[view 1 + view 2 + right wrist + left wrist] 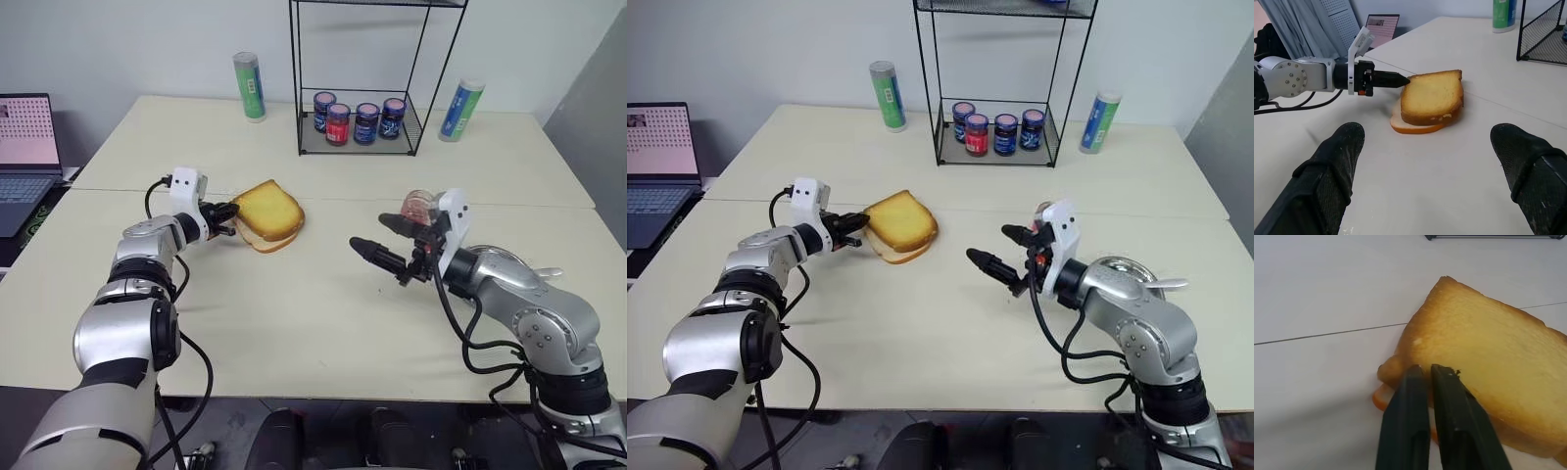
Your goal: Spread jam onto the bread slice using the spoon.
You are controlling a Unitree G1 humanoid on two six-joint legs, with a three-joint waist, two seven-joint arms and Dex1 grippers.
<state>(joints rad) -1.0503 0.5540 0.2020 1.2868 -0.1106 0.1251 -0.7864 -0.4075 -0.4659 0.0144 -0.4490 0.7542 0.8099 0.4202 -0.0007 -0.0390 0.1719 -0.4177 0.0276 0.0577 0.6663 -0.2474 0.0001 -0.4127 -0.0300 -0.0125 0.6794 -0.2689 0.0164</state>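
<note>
Left eye view: jars (pixel 358 120) labels prob. unreadable; bread slice (pixel 268 211) plain.

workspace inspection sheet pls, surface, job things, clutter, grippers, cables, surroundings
surface: pale table, seam running across it.
job's things: bread slice tilted atop a paler slice; spoon handle pokes out by a steel dish behind the right arm; jam: nothing seen spread.
clutter: wire rack with four pink-topped jars; two green tubes; a small jar behind the right gripper.
grippers: left gripper shut on the bread slice's edge; right gripper open, empty.
cables: black cables along both arms.
surroundings: laptop at left, white wall.
</note>
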